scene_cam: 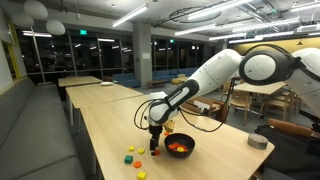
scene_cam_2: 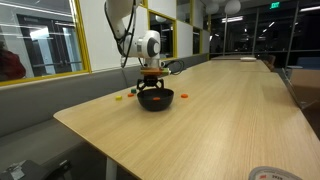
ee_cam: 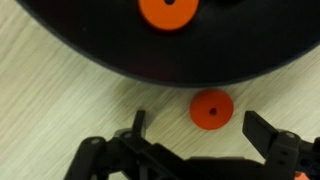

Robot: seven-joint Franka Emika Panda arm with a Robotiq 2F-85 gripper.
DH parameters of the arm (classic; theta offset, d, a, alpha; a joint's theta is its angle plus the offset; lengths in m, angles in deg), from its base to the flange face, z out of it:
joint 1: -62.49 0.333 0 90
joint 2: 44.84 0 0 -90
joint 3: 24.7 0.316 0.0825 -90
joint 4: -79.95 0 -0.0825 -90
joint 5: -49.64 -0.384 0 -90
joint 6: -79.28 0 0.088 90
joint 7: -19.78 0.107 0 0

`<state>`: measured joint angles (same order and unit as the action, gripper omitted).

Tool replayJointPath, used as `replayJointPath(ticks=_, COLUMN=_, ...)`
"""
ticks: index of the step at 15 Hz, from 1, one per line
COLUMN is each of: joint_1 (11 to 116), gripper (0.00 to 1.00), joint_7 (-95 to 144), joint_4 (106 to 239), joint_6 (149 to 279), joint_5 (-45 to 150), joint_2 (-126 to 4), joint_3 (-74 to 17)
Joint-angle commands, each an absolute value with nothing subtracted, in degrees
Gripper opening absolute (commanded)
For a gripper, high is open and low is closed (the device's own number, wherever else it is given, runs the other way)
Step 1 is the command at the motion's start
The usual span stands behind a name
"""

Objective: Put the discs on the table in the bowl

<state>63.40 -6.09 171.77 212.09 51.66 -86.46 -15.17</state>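
The black bowl (scene_cam: 181, 147) stands on the light-wood table (scene_cam: 110, 120), and shows in both exterior views (scene_cam_2: 155, 99). It holds orange discs (ee_cam: 167, 12). In the wrist view, one orange disc (ee_cam: 211, 110) lies flat on the table just outside the bowl's rim (ee_cam: 100, 60), between my open fingers. My gripper (ee_cam: 200, 128) is open and empty, and hangs right beside the bowl in both exterior views (scene_cam: 155, 140) (scene_cam_2: 150, 78). A small red piece (scene_cam: 129, 151) lies on the table a little beyond it.
Small yellow and green blocky pieces (scene_cam: 138, 164) lie on the table near the bowl. More small pieces (scene_cam_2: 131, 92) show beside the bowl. A grey roll of tape (scene_cam: 258, 141) lies toward the table's end. Other tables stand farther back.
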Motion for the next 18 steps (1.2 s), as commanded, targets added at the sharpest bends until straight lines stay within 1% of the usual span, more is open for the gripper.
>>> replayJointPath(ticks=1, joint_1=63.9, gripper=1.0, joint_7=-4.6, joint_4=174.2, joint_6=214.4, joint_5=52.2, joint_2=-84.8, joint_3=-15.5)
replayJointPath(ticks=13, joint_1=65.3, gripper=1.0, joint_7=-1.7, joint_4=179.4, joint_6=214.7, joint_5=54.3, joint_2=-81.4, joint_3=-16.2)
replayJointPath(ticks=18, joint_1=65.9, gripper=1.0, joint_7=-0.8, joint_4=179.5, joint_6=213.9, joint_5=55.2, joint_2=-81.4, joint_3=-16.6)
